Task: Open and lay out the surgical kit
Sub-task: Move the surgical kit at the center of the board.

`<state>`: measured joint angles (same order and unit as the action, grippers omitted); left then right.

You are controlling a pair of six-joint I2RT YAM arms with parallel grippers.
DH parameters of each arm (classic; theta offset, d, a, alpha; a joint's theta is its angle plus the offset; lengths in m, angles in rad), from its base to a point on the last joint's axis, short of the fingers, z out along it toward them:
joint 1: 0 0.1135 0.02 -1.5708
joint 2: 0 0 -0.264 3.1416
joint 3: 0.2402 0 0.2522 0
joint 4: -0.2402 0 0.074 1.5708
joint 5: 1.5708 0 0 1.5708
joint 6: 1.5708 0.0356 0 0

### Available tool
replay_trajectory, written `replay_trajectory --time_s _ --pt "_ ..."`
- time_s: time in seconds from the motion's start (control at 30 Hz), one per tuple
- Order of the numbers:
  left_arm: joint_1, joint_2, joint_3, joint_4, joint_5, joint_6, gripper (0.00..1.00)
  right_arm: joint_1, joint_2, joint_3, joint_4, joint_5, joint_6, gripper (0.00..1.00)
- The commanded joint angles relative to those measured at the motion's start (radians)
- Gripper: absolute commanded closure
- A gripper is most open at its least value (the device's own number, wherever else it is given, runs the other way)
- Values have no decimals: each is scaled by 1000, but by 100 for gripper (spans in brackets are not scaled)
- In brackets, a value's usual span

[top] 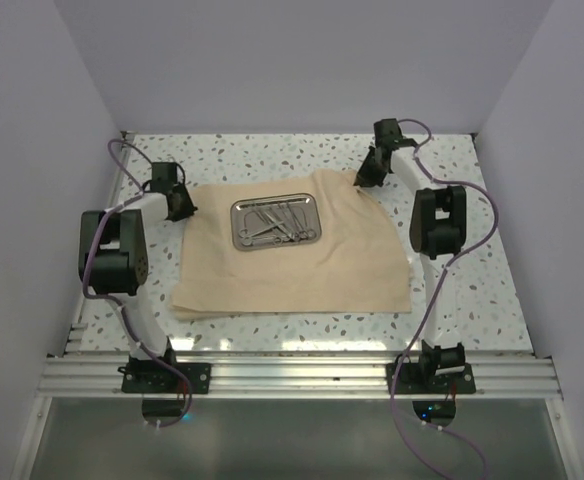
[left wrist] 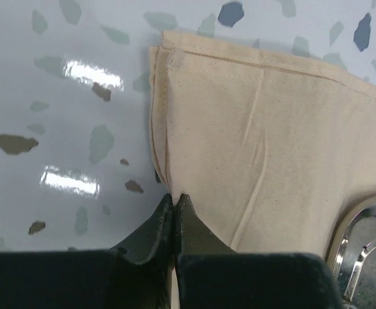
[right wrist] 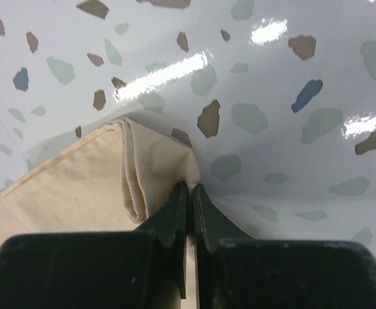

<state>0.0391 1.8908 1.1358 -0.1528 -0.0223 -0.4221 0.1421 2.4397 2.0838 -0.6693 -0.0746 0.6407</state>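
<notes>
The tan cloth wrap (top: 302, 265) lies spread on the speckled table. A shiny steel tray (top: 276, 221) with several slim metal instruments (top: 275, 224) sits on its far half. My left gripper (top: 179, 203) is shut on the cloth's far left edge (left wrist: 175, 135); its jaws pinch the hem, and the tray rim (left wrist: 362, 238) shows at lower right. My right gripper (top: 367, 172) is shut on the cloth's far right corner (right wrist: 143, 167), which is bunched and lifted a little off the table.
White walls close in the table (top: 492, 290) on three sides. An aluminium rail (top: 292, 375) with both arm bases runs along the near edge. Cables loop beside each arm.
</notes>
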Motion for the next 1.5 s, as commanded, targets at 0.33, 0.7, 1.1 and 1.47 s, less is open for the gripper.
replay_trajectory --time_s 0.33,0.7,1.1,1.47 --pt "28 269 487 -105 5 56 100 -91 177 331 -84 99 80 100" --pt "36 398 777 -177 -17 -30 74 -116 225 458 108 78 122 2" --pt "36 -97 351 -257 -211 -4 18 -105 -430 -400 162 121 59 2" --pt "35 -636 -198 -384 -84 -44 23 11 -987 -922 2 111 63 2"
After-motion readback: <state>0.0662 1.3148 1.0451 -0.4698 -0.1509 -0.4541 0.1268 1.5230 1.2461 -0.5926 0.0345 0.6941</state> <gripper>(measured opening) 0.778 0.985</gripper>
